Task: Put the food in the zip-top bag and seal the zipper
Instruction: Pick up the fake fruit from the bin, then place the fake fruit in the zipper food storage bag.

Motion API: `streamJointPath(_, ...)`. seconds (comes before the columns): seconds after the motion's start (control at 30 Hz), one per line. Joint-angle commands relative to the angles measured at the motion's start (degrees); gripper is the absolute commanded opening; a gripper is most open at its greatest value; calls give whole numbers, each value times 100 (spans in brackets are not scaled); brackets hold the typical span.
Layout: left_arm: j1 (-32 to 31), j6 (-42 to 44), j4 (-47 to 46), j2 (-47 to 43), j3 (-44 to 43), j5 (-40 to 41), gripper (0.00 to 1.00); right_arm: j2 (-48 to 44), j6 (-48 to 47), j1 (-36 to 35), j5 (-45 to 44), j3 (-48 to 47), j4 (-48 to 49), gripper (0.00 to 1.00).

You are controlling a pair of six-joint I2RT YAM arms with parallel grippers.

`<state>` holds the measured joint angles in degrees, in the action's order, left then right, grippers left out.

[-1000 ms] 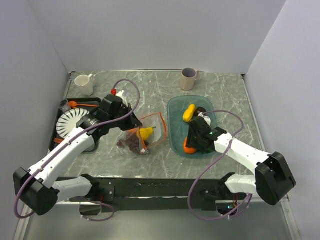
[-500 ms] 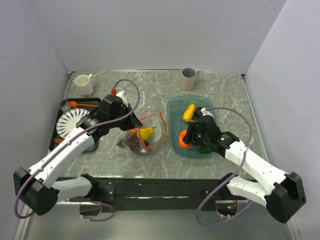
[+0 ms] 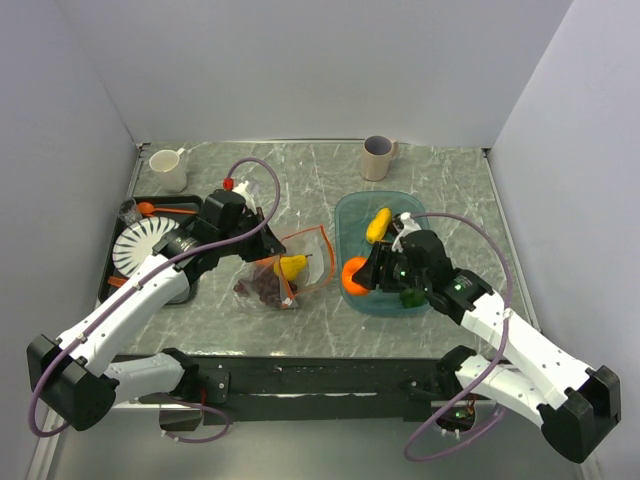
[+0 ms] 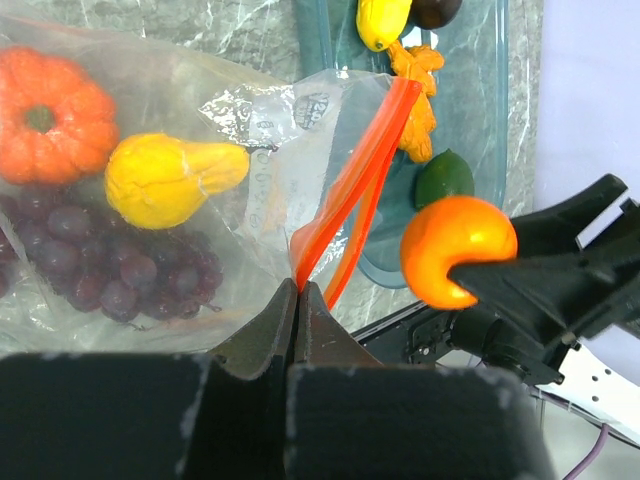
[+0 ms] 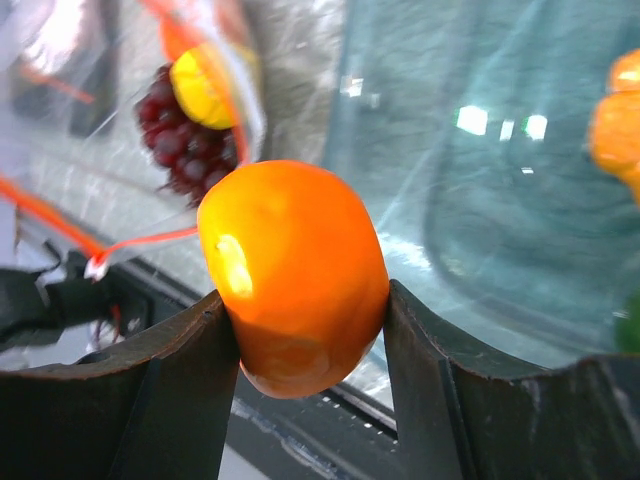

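Right claw (image 5: pixel 305 295) has a round orange fruit (image 5: pixel 295 275) pinched between its two fingers, the jaws standing about as wide as the fruit itself. A second ago it was low over the near end of the tray (image 4: pixel 480 60). Since then it has lifted and swung left, so the fruit now hangs clear of the tray floor, about over the tray's left rim and just beside the bag (image 4: pixel 270 110). It is not over the bag's mouth.

The left claw (image 4: pixel 300 295) has not moved in that second. It stays clamped flat on the zipper (image 4: pixel 360 170), gripping the point where the two orange-red strips meet. Beyond that point the strips spread apart, so the mouth gapes toward the tray.

The bag lies crumpled on the desk (image 3: pixel 450 180), left of the tray, just where it lay before. Inside it are the grapes (image 4: pixel 100 265), a yellow pear-shaped fruit (image 4: pixel 170 178) and a small pumpkin (image 4: pixel 50 115), all touching one another.

In the tray lie the yellow squash at the far end and the green fruit (image 4: pixel 443 177) nearer the arm.
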<state>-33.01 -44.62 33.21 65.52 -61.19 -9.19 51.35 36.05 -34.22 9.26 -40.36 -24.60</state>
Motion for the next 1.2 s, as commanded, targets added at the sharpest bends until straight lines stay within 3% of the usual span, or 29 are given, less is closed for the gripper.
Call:
streamJointPath(0.0,6,50,-306,-13,-51,-100,1,-108,-125,-251,331,-499,368,29)
streamJointPath(0.23,6,59,-359,31,-25,-197,1,173,-125,-568,446,-763,666,29)
streamJointPath(0.57,6,85,-324,84,-51,-223,1,1508,-37,-850,340,-1368,1001,32)
streamJointPath(0.83,6,85,-149,-30,-227,-57,1,3036,-265,-1183,-222,-2764,132,31)
streamJointPath(0.9,6,85,-105,-100,-279,49,1,3196,-309,-1289,-249,-2889,96,34)
streamJointPath(1.07,6,-81,-17,-302,-271,435,1,3355,-283,-1421,-363,-3030,262,55)
streamJointPath(1.17,14,-126,-8,-425,-245,594,1,3329,-309,-1439,-180,-3100,386,62)
